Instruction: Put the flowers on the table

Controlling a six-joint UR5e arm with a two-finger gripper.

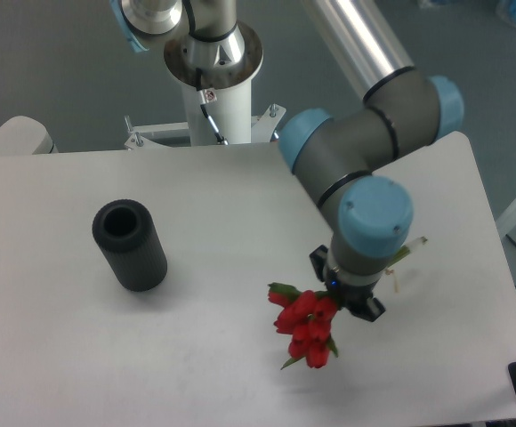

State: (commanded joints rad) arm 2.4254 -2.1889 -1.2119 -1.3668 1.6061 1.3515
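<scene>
1 gripper pinching the stems | 1 bunch of flowers, near right | 1 black cylinder, left | white table

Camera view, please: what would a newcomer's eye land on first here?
Most likely the flowers, a red bunch standing out against the white table, right of centre near the front edge. They hang under the gripper, whose jaws are visible beneath the grey-and-blue arm reaching in from the upper right. On the left stands a black ribbed cylinder, upright and apart.
</scene>
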